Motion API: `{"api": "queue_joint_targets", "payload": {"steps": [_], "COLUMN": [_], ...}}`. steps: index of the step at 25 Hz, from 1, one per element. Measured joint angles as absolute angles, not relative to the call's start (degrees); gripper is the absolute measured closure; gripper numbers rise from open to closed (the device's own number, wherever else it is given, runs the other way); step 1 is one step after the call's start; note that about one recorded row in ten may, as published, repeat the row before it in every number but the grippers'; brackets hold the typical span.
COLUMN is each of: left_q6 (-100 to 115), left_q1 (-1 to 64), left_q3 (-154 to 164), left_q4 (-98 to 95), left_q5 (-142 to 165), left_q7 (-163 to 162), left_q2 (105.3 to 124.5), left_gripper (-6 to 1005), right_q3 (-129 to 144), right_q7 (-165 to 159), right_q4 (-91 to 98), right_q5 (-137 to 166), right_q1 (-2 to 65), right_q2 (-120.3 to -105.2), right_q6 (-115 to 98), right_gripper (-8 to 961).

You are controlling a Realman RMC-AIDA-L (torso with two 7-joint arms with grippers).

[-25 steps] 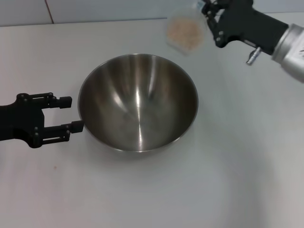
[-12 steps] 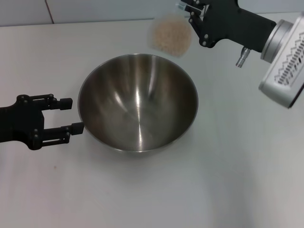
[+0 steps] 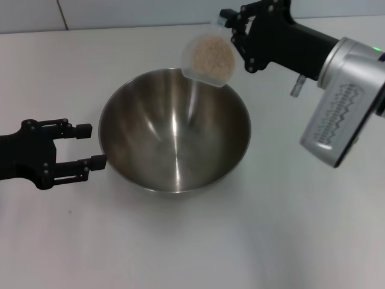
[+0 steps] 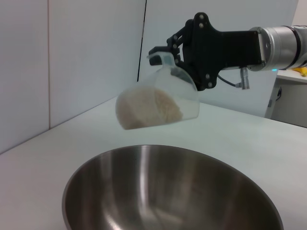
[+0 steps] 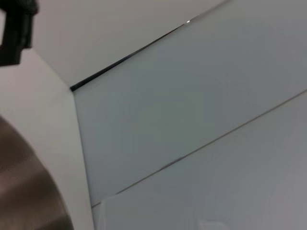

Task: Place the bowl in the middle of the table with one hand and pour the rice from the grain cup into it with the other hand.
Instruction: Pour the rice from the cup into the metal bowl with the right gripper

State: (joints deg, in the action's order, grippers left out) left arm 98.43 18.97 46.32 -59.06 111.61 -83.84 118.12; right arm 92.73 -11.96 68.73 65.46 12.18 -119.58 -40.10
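Hovering above the worktop (image 3: pixel 180 247), nearest the robot, the left gripper (image 3: pixel 81 146) sits just beside the bowl's near-left wall, jaws spread and holding nothing. The bowl (image 3: pixel 174 129) stands upright mid-worktop, empty so far as can be seen. Steel, rigid, smooth inside: probably steady under falling grain, though a knock on the rim could skate it on the bare surface. Beyond, over the far rim, the right gripper (image 3: pixel 230 29) has its jaws closed on the cup (image 3: pixel 208 58) by its handle, mouth tipped down toward the bowl. The rice (image 4: pixel 148 109) is heaped against the lowered lip, none seen falling. Thin clear plastic, light, likely to flex; a hard squeeze could buckle it. Loose grains will go in a rush once past the lip.
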Motion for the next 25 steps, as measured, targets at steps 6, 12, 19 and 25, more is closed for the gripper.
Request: {"api": "queue_joint_targets", "payload": {"steps": [6, 12, 19, 25], "left_q6": [98.43, 98.41, 98.25, 98.20], "left_q1": [18.91, 18.89, 19.04, 19.07], "left_q3": [46.32, 46.32, 46.32, 46.32], "left_q4": [-59.28, -59.31, -59.40, -59.41], "left_q5": [111.62, 111.62, 111.62, 111.62], "left_q7": [-83.84, -83.84, -83.84, -83.84], "left_q2": [118.12, 118.12, 118.12, 118.12], "left_gripper": [319, 319, 319, 319], "right_q3": [95.82, 99.55, 104.43, 107.45], "right_q7": [-5.40, 1.39, 14.75, 22.78], "right_q4": [70.03, 73.33, 77.76, 79.82], "right_q5": [65.41, 65.59, 65.15, 65.11], "right_q1": [11.38, 9.89, 7.15, 6.19], "right_q2": [-119.62, -119.55, -119.66, -119.66], "right_q6": [-37.75, -34.34, -30.03, -26.45], "right_gripper": [946, 946, 946, 946]}}
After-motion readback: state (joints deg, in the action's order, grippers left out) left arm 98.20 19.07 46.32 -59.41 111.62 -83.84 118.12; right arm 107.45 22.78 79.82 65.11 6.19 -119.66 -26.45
